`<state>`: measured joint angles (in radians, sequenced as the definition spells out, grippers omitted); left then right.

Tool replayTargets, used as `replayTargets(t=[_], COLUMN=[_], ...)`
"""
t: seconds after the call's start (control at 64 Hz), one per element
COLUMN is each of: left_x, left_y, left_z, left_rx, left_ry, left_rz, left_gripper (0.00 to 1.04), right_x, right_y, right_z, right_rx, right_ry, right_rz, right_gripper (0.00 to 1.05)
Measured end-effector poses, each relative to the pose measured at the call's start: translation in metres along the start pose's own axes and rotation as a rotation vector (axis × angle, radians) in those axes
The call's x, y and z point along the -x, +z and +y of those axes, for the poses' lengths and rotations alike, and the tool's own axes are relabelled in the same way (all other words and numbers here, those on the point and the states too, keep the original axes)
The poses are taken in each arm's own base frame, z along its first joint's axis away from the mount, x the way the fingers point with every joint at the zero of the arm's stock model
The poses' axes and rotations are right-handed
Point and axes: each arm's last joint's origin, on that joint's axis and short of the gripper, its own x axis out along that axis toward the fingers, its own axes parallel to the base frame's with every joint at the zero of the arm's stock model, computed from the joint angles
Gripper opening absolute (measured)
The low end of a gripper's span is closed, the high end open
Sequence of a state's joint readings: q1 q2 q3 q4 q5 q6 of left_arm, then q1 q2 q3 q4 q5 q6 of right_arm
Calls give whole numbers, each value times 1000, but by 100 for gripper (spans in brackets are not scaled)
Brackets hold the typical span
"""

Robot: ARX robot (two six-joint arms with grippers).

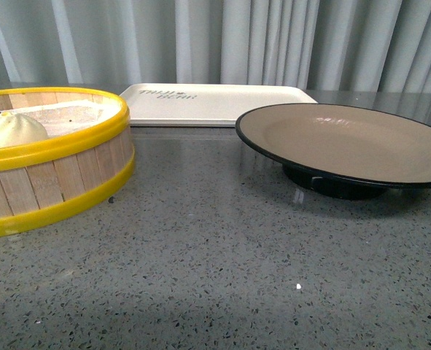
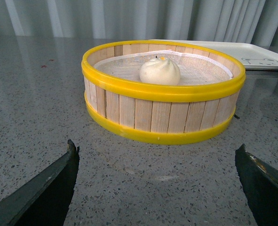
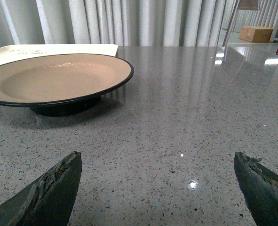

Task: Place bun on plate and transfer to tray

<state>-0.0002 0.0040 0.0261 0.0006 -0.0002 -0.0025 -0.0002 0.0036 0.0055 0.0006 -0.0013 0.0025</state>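
Bun [image 1: 11, 130] sits inside the yellow-rimmed steamer basket [image 1: 55, 182], on your near left of the surface [image 1: 215, 277]. Plate [image 1: 346, 138] is on the right, and the tray [image 1: 215, 102] lies far, behind both. You can't read the tray's embossed lettering [image 1: 168, 94]; it's too faint. Left gripper [image 2: 156, 147] is released, spread wide, facing the basket. Right gripper [image 3: 157, 155] is also released, facing the plate.

1 bun [image 2: 160, 71], ahead of the left claw [image 2: 156, 150], 1 steamer basket [image 2: 162, 115], also ahead of the left claw, 1 plate [image 3: 54, 80], ahead of the right claw [image 3: 157, 157], 1 tray [image 3: 49, 49], farther ahead of the right claw, 2 claws in all, 1 worktop [image 1: 222, 270]
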Motion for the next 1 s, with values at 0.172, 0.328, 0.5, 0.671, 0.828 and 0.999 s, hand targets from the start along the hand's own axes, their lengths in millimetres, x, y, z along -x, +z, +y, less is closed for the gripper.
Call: replayTargets(t=[0.172,0.328,0.5,0.671,0.828,0.999], left_x=[0,0,0,0,0,-6], left_y=[0,0,0,0,0,3], left_z=[0,0,0,0,0,3], left_rx=[0,0,0,0,0,84], left_ry=[0,0,0,0,0,-69], left_rz=[0,0,0,0,0,481], left_gripper=[98,98,98,98,98,98], right_x=[0,0,0,0,0,0], right_y=[0,0,0,0,0,0], right_z=[0,0,0,0,0,0], right_rx=[0,0,0,0,0,0], right_ry=[0,0,0,0,0,1], right_rz=[0,0,0,0,0,0], right_gripper=[96,96,96,96,96,96])
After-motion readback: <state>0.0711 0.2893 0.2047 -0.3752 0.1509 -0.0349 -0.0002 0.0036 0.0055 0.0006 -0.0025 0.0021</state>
